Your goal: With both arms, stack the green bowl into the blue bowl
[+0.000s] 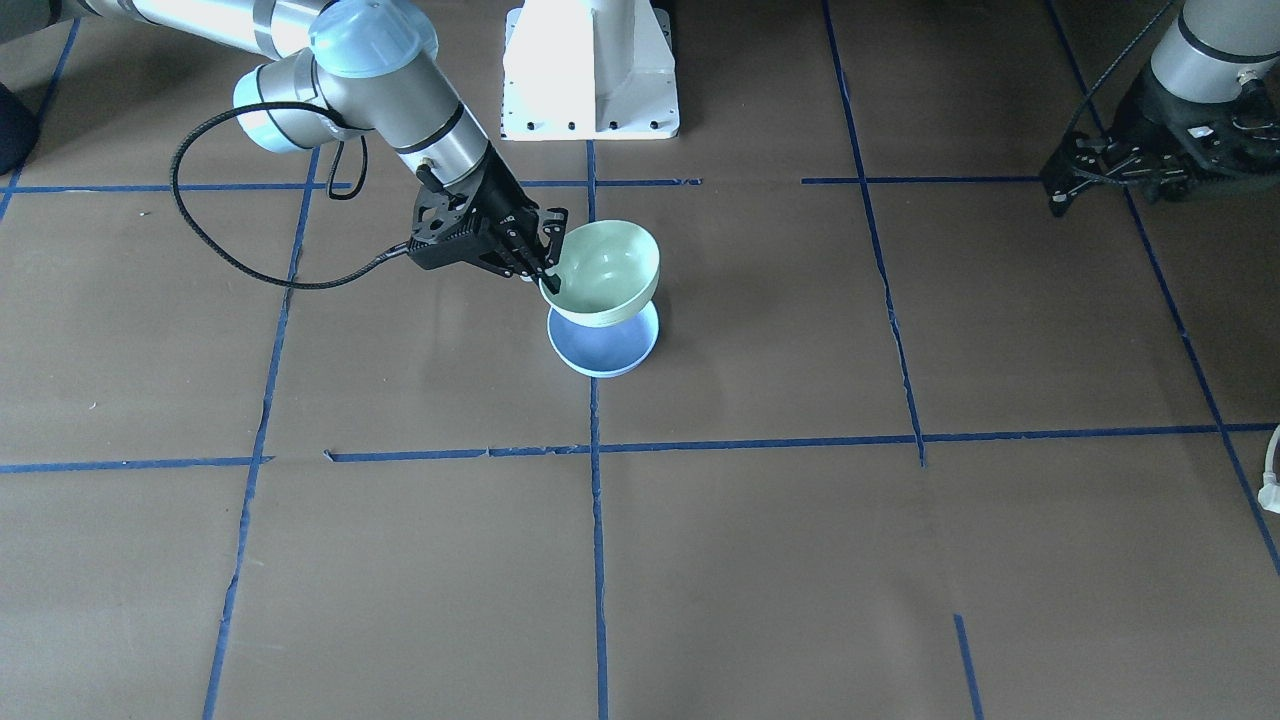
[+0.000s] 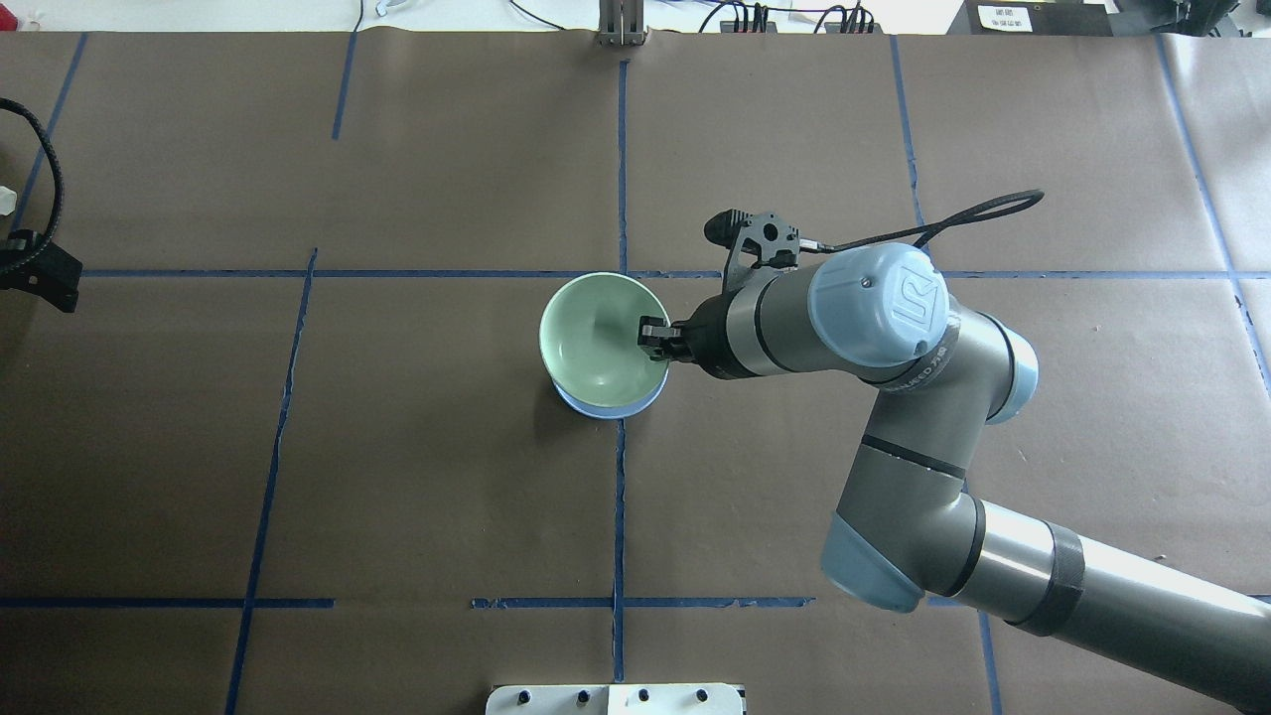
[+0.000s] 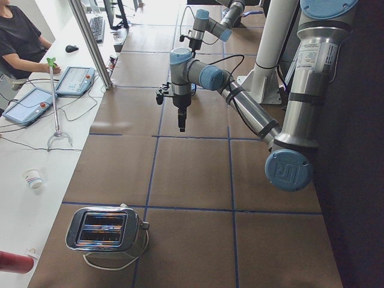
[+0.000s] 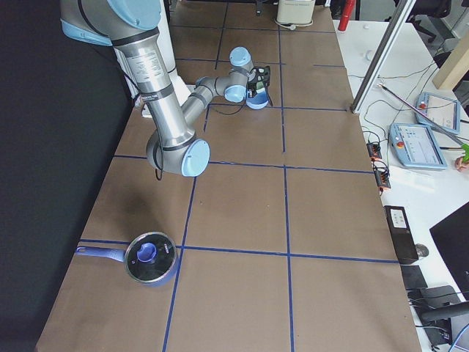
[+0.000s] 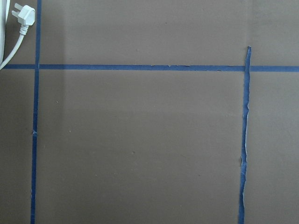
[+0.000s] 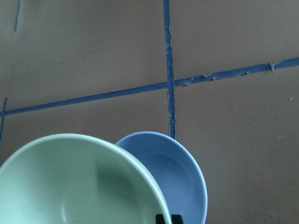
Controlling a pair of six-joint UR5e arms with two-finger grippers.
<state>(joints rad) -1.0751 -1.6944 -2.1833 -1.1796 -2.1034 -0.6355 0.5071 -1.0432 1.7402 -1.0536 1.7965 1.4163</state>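
My right gripper (image 1: 545, 272) is shut on the near rim of the green bowl (image 1: 605, 268) and holds it tilted just over the blue bowl (image 1: 603, 348), which sits on the table. The overhead view shows the green bowl (image 2: 594, 340) covering most of the blue bowl (image 2: 599, 407), with the right gripper (image 2: 655, 338) at its rim. I cannot tell whether the bowls touch. In the right wrist view the green bowl (image 6: 74, 186) overlaps the blue bowl (image 6: 180, 182). My left gripper (image 1: 1062, 182) hangs open and empty, far off at the table's side.
The white pedestal base (image 1: 590, 70) stands behind the bowls. A white plug (image 1: 1272, 480) lies on the table by the toaster. A toaster (image 3: 105, 231) stands at the left end of the table and a lidded pot (image 4: 150, 257) at the right end.
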